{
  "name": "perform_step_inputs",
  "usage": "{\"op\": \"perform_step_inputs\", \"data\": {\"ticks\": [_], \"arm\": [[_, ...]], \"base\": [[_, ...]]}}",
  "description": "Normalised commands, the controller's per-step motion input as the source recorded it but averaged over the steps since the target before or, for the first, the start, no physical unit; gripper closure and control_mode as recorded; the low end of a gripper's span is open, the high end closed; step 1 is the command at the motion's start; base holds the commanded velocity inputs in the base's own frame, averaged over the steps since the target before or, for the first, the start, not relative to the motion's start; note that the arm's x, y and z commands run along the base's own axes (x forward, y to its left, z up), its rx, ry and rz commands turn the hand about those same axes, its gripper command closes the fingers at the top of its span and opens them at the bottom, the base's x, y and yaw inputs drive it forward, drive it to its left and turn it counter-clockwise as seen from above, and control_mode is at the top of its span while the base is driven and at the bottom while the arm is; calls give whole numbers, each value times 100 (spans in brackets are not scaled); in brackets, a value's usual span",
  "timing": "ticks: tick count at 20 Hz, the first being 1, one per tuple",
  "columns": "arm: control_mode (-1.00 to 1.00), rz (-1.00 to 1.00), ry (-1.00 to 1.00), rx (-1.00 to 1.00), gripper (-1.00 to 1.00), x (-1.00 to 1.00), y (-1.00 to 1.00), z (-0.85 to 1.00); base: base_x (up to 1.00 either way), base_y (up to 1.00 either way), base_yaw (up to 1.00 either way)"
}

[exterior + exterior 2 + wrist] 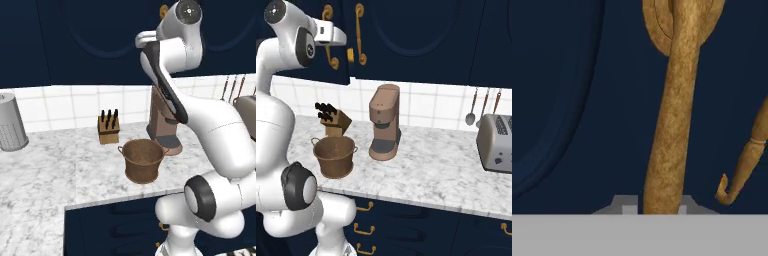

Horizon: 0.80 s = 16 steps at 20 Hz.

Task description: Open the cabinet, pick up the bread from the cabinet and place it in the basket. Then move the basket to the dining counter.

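Note:
The cabinet is a dark navy wall unit above the counter, and its left arched door is slightly ajar. In the hand view its long brass handle runs up between my two fingertips, and my gripper is shut on it. A second brass handle with a curled end lies to the right. The brown basket stands upright on the marble counter near its front edge, below my raised arm, and looks empty. The bread is hidden. The dining counter is out of view.
A knife block stands behind the basket and a brown coffee machine to its right. A toaster sits far right under hanging utensils. A grey perforated cylinder stands far left. Navy drawers run below.

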Motion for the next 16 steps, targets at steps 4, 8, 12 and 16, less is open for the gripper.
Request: {"op": "perform_step_inputs", "data": {"ticks": [4, 8, 12, 16], "arm": [[-100, -6, -1, -2, 100, -100, 77, 3], [-100, -20, 10, -5, 100, -100, 69, 4], [-100, -30, 25, -9, 100, -78, 46, 0], [-100, -31, 17, -7, 100, -69, 42, 0]], "base": [[0, 0, 0], [0, 0, 0], [0, 0, 0], [0, 0, 0]]}}
